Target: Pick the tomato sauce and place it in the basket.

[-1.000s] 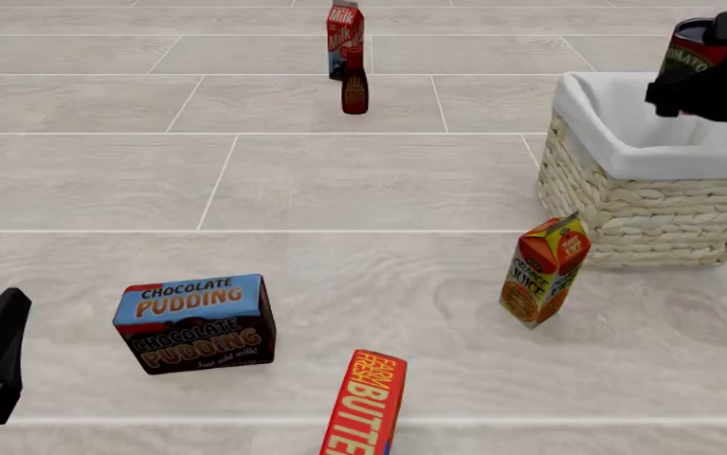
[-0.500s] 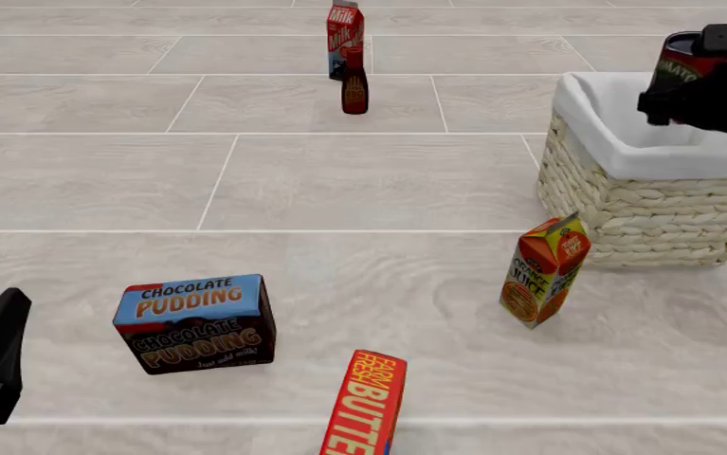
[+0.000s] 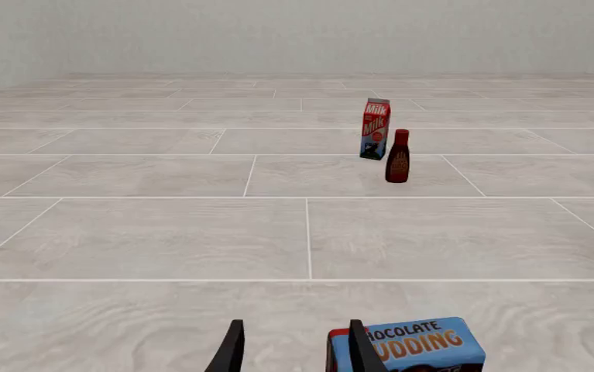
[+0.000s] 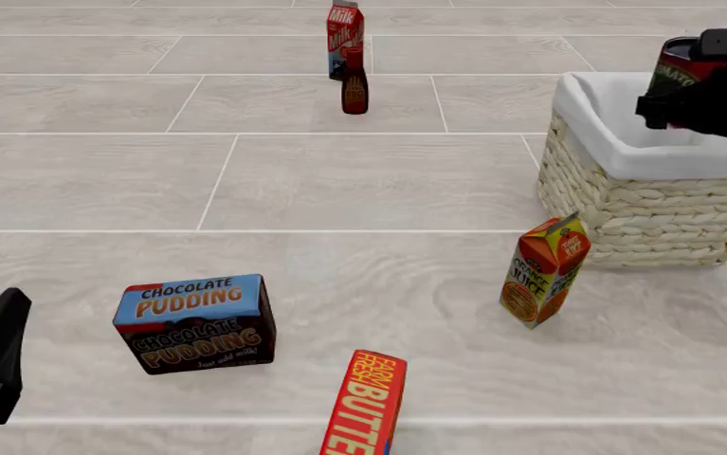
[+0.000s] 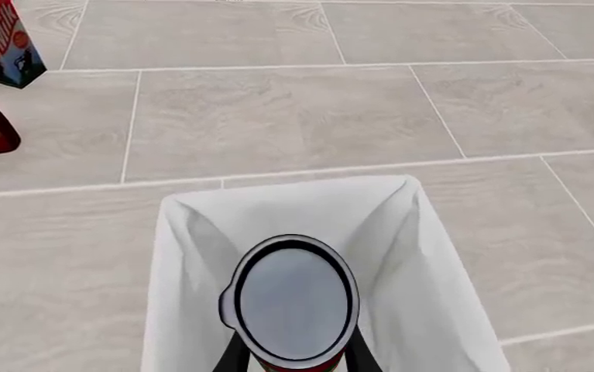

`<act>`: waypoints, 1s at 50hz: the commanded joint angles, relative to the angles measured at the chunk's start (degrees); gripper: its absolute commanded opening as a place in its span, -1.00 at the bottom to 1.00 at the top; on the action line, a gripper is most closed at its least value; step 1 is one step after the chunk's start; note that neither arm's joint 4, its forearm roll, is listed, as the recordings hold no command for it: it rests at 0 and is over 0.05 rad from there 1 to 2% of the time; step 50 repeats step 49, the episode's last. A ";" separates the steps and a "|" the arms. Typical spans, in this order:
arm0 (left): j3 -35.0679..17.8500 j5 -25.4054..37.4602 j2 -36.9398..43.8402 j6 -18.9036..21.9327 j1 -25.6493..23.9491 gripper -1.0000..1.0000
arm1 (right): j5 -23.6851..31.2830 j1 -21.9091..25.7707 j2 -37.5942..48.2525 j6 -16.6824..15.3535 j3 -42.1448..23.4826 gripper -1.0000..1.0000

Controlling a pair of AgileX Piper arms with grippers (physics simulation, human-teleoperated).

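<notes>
So the tomato sauce is clamped in the right claw above the basket; release is needed next. Left claw is parted, idle.

Front view high, facing forward; wrist views low, sharing bottle.

Bright, even simulator light is washing over the pale tiled floor in all 3 views, leaving only faint, soft shadows under the groceries. Nothing is glaring or blurring; edges are staying sharp from corner to corner, and tile lines are running straight without lens distortion.
</notes>
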 commanded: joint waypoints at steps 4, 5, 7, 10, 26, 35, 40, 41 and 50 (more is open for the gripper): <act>0.00 0.00 0.00 0.00 0.00 1.00 | 0.32 0.00 -0.39 1.68 -0.21 1.00; 0.00 0.00 0.00 0.00 0.00 1.00 | 0.32 0.00 -0.39 1.68 -0.21 1.00; 0.00 0.00 0.00 0.00 0.00 1.00 | 0.45 0.06 -0.23 1.91 -0.25 1.00; 0.00 0.00 0.00 0.00 0.00 1.00 | 0.51 0.12 -0.15 2.47 -0.34 1.00; 0.00 0.00 0.00 0.00 0.00 1.00 | 1.04 0.13 -0.96 3.21 -0.36 1.00; 0.00 0.00 0.00 0.00 0.00 1.00 | 1.54 0.07 -1.97 3.52 -0.46 1.00; 0.00 0.00 0.00 0.00 0.00 1.00 | 1.63 -0.02 -2.87 3.67 -0.17 1.00; 0.00 0.00 0.00 0.00 0.00 1.00 | 1.63 -0.02 -2.88 3.67 -0.17 1.00; 0.00 0.00 0.00 0.00 0.00 1.00 | 2.01 0.04 -5.11 4.17 0.53 1.00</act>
